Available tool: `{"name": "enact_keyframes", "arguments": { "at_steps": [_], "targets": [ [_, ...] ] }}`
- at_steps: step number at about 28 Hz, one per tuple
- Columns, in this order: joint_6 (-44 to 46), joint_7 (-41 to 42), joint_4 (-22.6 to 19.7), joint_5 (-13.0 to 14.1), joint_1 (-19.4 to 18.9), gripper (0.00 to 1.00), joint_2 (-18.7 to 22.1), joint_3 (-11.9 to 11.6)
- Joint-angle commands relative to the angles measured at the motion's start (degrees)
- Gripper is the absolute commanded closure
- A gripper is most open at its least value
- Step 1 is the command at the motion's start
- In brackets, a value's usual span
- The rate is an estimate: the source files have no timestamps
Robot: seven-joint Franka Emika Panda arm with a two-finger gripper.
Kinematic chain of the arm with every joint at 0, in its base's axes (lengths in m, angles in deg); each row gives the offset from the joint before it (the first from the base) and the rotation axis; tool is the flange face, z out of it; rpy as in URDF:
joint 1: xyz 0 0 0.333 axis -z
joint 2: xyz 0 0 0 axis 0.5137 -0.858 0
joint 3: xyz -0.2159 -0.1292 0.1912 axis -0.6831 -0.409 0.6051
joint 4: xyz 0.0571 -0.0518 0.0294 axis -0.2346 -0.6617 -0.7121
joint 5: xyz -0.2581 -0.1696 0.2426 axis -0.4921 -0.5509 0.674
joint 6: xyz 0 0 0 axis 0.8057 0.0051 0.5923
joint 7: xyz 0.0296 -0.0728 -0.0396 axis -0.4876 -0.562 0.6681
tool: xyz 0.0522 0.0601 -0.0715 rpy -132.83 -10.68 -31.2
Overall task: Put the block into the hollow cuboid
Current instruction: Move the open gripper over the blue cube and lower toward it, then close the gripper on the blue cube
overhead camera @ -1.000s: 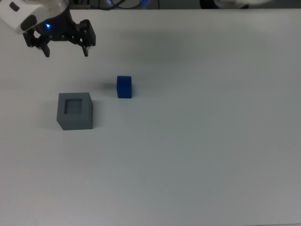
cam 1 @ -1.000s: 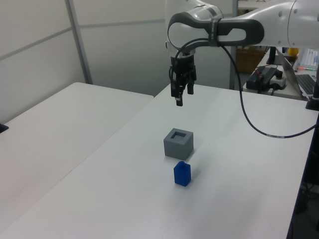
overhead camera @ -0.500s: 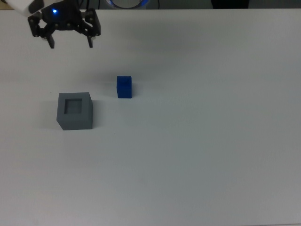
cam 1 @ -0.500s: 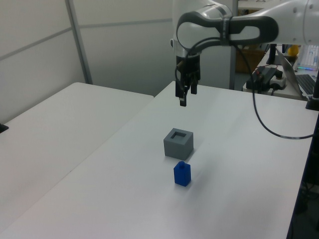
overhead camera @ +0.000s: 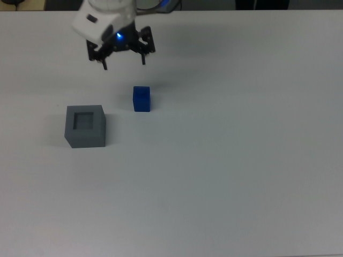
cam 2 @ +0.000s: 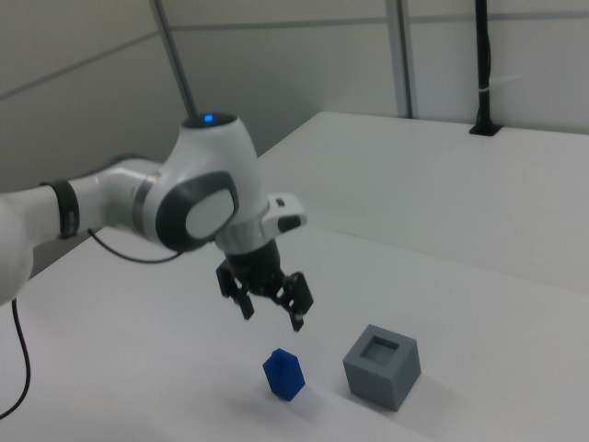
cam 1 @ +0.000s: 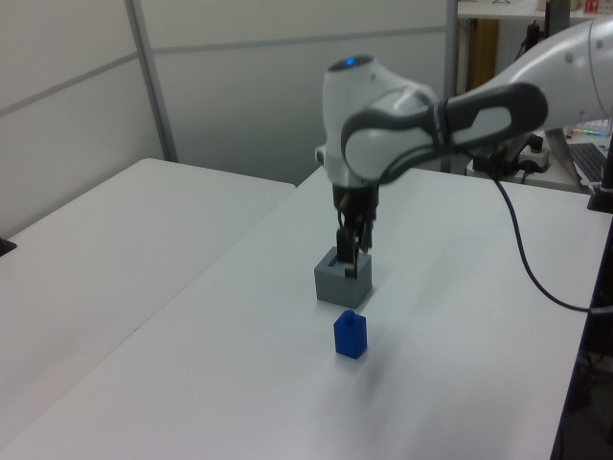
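The gripper (overhead camera: 123,59) hangs in the air with its two fingers spread wide and nothing between them. In the top view it sits above and slightly to the top view's left of the blue block (overhead camera: 141,99), clear of it. In the right view the gripper (cam 2: 271,312) hovers just over the block (cam 2: 283,375), not touching.

This looks like the approach step: the block is not yet grasped. The next move calls for centring the spread fingers over the block, lowering them around its sides, and closing before lifting.

The block stands upright on the white tabletop (overhead camera: 225,160). The hollow cuboid (overhead camera: 85,126), a grey box, rests on the tabletop near the block, to the top view's left and a little lower, with a clear gap between them. In the right view the hollow cuboid (cam 2: 382,366) lies to the right view's right of the block. Its square recess faces up and is empty.
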Motion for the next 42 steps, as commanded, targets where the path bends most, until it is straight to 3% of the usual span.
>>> {"name": "enact_keyframes", "arguments": {
  "at_steps": [1,23,24,25,26,35,36,42],
  "targets": [
    [-4.65,-0.56,-4.58,0.13,-1.62,0.00,-0.12,-0.52],
    [-6.76,-6.80,-2.83,-2.86,-3.65,0.00,-10.75,-0.26],
    [-7.02,-6.81,-2.74,-2.86,-3.65,0.05,-11.02,-0.17],
    [-7.63,-6.81,-2.65,-2.86,-3.65,0.20,-11.37,-0.17],
    [-7.81,-6.81,-2.56,-2.86,-3.65,0.28,-11.37,-0.17],
    [-7.90,-6.81,-2.47,-2.86,-3.56,0.85,-11.37,-0.17],
    [-7.90,-6.72,-2.39,-2.86,-3.56,0.97,-11.37,-0.17],
    [-7.64,-6.72,-1.33,-2.77,-3.47,1.00,-11.28,-0.17]
  ]
}}
